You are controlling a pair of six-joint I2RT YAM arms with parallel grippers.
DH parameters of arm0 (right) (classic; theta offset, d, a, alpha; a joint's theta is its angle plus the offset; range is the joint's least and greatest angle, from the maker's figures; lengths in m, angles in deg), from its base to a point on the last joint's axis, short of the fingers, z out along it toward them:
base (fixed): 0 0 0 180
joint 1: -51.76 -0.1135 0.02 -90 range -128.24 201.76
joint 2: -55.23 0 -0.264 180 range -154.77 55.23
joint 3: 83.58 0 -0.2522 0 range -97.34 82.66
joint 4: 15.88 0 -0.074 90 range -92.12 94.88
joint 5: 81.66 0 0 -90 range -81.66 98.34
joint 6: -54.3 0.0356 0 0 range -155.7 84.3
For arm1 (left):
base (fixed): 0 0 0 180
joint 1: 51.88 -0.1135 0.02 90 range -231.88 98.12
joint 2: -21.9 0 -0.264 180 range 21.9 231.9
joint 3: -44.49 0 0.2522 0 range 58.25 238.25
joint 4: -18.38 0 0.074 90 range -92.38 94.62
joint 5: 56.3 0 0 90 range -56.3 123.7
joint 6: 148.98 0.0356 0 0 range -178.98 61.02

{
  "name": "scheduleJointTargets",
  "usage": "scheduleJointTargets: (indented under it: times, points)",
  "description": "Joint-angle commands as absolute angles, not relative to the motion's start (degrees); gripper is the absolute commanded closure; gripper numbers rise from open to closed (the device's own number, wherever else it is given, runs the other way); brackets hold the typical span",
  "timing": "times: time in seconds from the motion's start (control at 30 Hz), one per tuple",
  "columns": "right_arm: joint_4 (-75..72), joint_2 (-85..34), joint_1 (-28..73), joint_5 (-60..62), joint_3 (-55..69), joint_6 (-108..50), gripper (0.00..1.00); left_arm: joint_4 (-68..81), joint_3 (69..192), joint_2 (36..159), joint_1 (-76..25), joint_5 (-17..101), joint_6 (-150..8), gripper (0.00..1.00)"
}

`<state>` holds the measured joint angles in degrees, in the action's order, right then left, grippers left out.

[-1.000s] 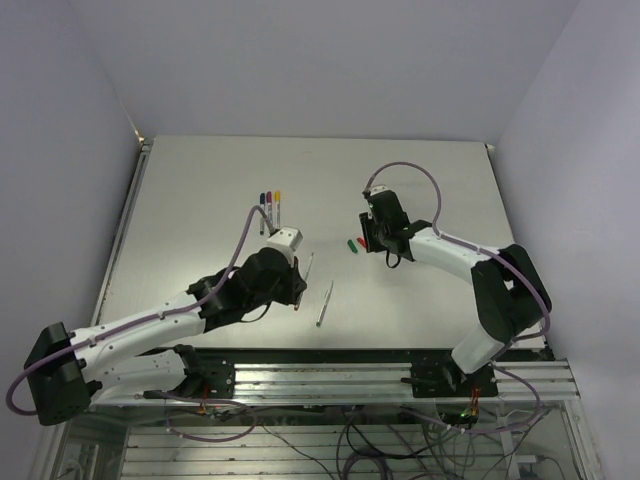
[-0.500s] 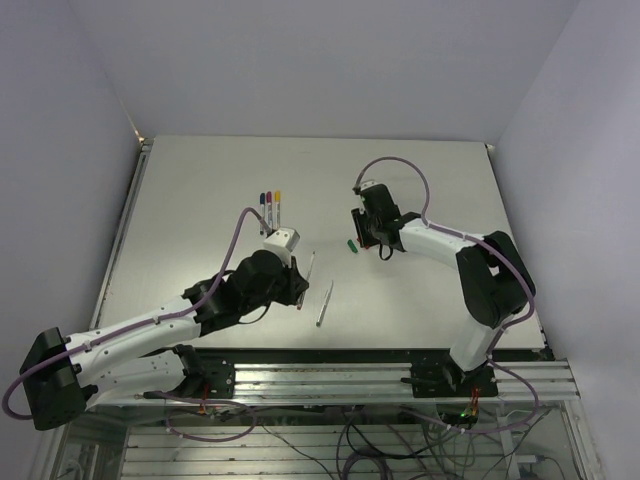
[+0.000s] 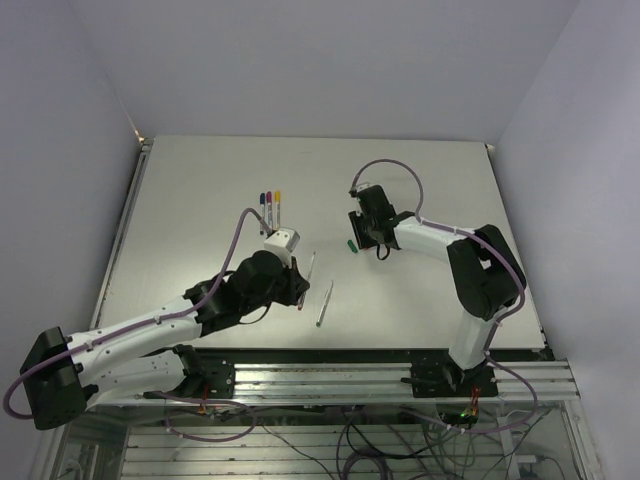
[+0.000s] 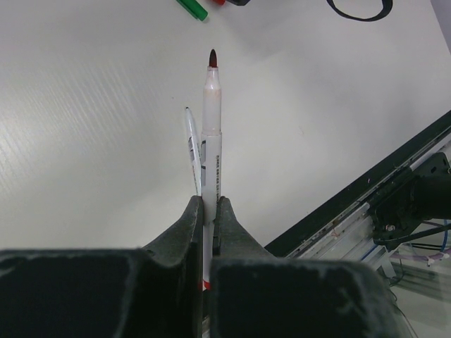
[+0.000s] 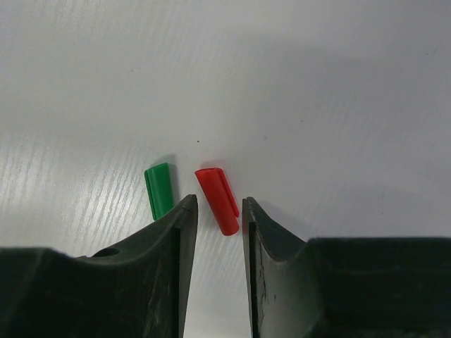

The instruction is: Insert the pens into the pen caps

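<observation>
Three pens [image 3: 270, 208] lie side by side toward the far middle of the counter [image 3: 200, 180], showing blue, purple and yellow-orange ends. From the overhead view these look capped, so three of five appear done. Left end effector [image 4: 208, 211] is clenched on a red-tipped pen [image 4: 212, 141], gripped low on the barrel with the dark red tip pointing away from the wrist and raised off the counter. A second pen [image 4: 191, 144] lies flat on the counter just beside and beneath it, loose; its tip colour is not readable. Right end effector [image 5: 216, 203] is down at the counter with its jaws apart, straddling the red cap [image 5: 215, 190]. Narrow gaps show on either side, so it is not clamped yet. Green cap [image 5: 159, 190] lies just outside the left-hand finger in the wrist view, close to the red cap but apart from it. Judged stage: picking up the red cap to mate with the held red pen. Left to do: close on the cap, join the two, then repeat for the green cap and the loose pen. Risk, as a guess: the near finger nudging the green cap.
</observation>
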<state>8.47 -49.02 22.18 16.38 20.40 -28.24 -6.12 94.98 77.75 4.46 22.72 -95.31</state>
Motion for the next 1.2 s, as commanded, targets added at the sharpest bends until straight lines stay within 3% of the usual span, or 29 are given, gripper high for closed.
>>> scheduleJointTargets:
  times: [0.0, 0.5, 0.63, 0.83, 1.17]
  points:
    - [8.05, -50.67, 22.36, 15.34, 18.6, -28.78, 0.69, -3.78, 94.8, 78.41, 3.94, 24.03, -95.71, 0.93]
    - [8.04, -53.51, 22.34, 15.9, 19.03, -27.4, 0.73, -3.11, 94.42, 79.23, 3.43, 24.71, -95.36, 0.93]
    - [8.31, -54.34, 22.32, 15.69, 19.09, -26.64, 0.79, -3.38, 94.09, 78.59, 3.16, 24.49, -95.54, 0.93]
    - [10.15, -55.92, 22.35, 16.49, 18.78, -24.39, 1.0, -3.56, 93.85, 78.24, 2.92, 24.71, -95.62, 0.93]
    - [10.25, -51.8, 22.34, 16.48, 17.85, -21.5, 1.0, -3.13, 93.98, 78.73, 2.73, 24.88, -94.66, 0.93]
